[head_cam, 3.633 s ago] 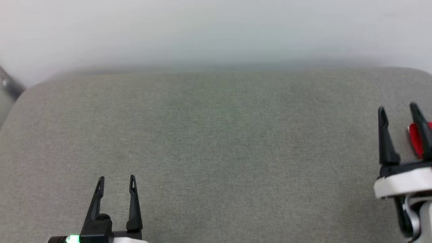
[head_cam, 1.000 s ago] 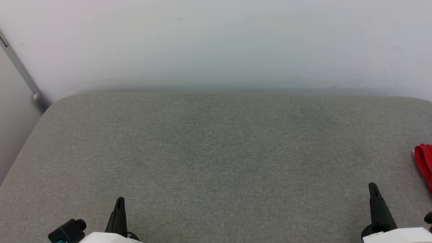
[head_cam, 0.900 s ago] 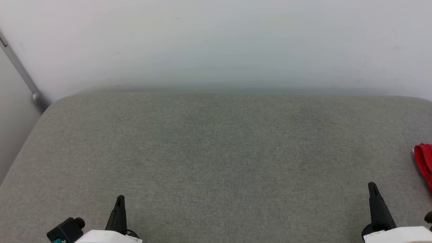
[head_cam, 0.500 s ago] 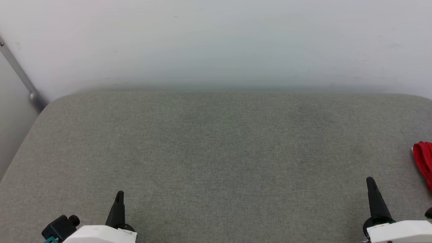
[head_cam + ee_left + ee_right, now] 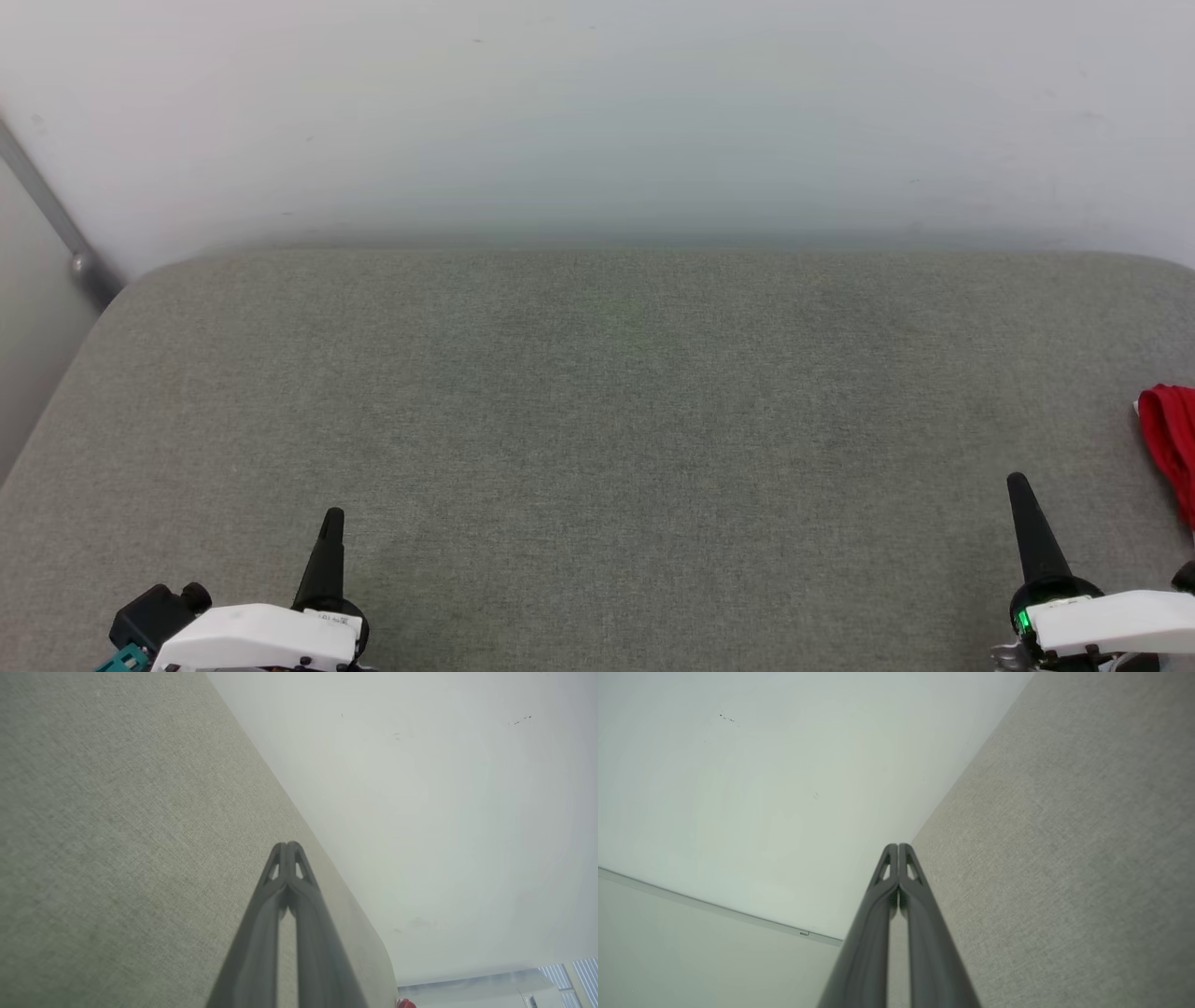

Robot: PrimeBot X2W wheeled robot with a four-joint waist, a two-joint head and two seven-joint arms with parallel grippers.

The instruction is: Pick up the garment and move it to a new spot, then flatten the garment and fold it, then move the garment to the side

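The garment (image 5: 1172,443) is a bright red bunch of cloth at the far right edge of the head view, lying on the grey fabric surface (image 5: 597,420); most of it is cut off by the frame. A tiny red bit of the garment (image 5: 405,1004) also peeks in at the bottom of the left wrist view. My left gripper (image 5: 330,525) sits at the lower left, shut and holding nothing, its fingertips pressed together (image 5: 288,847). My right gripper (image 5: 1018,487) is at the lower right, shut and holding nothing (image 5: 898,848), a short way left of the garment.
A pale wall (image 5: 597,112) rises right behind the grey surface's rounded back edge. A grey metal bar (image 5: 56,233) slants down at the far left. The grey surface stretches wide between the two grippers.
Both grippers have shut and drawn back to the bottom edge since the oldest frame. Over the last second the camera has shifted slightly; the garment lies still.
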